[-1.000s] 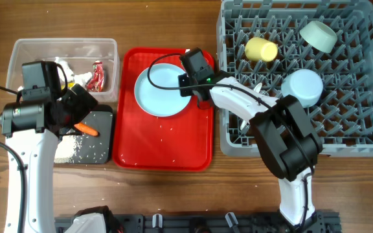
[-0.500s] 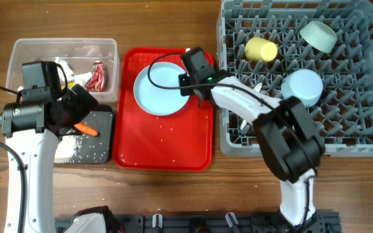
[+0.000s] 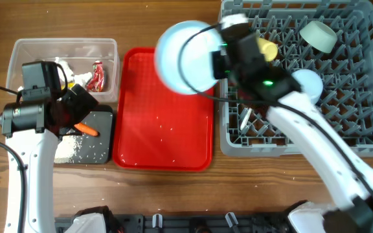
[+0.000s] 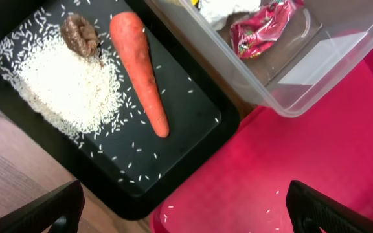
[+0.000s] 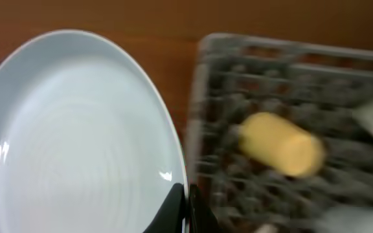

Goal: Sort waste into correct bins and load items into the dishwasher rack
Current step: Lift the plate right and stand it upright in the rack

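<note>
Right gripper [image 3: 219,65]: fingers [image 5: 173,208] clenched on the rim of the round light-blue plate [image 3: 185,57]. The plate is held clear of the flat red serving tray [image 3: 164,142], over its far right corner and beside the left wall of the large grey plastic dishwasher rack [image 3: 361,129]. Motion blur in both views.

Rack contents: small yellow cup [image 5: 280,144] on its side, pale-green bowl [image 3: 318,35], light-blue bowl [image 3: 306,83].

Left gripper [image 4: 186,217]: released, fingers spread wide, nothing between them. It hovers over the shallow black rectangular tray [image 4: 193,110].

In that tray: orange carrot [image 4: 141,71], white rice grains [image 4: 63,84], small brown food lump [image 4: 79,33] touching the rice. The red wrapper [image 4: 261,35] lies in the clear plastic rectangular tub [image 3: 63,45].
</note>
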### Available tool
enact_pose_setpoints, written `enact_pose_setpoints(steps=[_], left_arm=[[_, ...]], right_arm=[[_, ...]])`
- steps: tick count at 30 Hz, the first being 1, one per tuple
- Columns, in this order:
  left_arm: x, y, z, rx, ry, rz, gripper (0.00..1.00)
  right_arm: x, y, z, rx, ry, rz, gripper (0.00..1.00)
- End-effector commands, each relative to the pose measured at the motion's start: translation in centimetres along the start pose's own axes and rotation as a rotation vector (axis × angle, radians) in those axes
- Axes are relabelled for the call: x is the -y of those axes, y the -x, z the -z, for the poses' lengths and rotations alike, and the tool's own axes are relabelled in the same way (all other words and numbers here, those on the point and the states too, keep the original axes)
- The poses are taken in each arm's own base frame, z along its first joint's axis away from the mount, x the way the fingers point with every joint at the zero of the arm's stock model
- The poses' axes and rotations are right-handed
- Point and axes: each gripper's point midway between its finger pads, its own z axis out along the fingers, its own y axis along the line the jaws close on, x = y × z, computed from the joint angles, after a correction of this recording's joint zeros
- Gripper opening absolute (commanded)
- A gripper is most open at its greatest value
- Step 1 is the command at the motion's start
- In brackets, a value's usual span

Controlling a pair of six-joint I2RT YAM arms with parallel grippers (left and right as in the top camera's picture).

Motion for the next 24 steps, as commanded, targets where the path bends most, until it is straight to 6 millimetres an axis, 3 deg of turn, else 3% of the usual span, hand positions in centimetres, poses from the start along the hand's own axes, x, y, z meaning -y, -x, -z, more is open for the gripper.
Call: enact_pose_setpoints(steps=[1, 4, 6, 10, 16, 24], left_arm=[[-0.2, 0.5, 0.5, 0.026, 0.001, 0.014, 1.00], [-0.2, 0.5, 0.5, 0.026, 0.001, 0.014, 1.00], [-0.2, 0.5, 0.5, 0.026, 0.001, 0.014, 1.00], [-0.2, 0.5, 0.5, 0.026, 0.001, 0.014, 1.00], [-0.2, 0.5, 0.5, 0.026, 0.001, 0.014, 1.00], [-0.2, 0.5, 0.5, 0.026, 0.001, 0.014, 1.00]], right_arm=[[10.2, 2.2, 5.0, 0.085, -0.369, -0.007, 0.04], [15.7, 1.8, 7.6, 0.056, -0.584, 0.036, 0.04], [18.4, 1.1, 8.6, 0.016, -0.704, 0.055, 0.04], [22.1, -0.7, 7.9, -0.087, -0.828, 0.065, 0.04], [24.4, 0.2, 4.1, -0.187, -0.864, 0.290, 0.04], [23.8, 1.6, -3.0, -0.206, -0.819, 0.527, 0.04]])
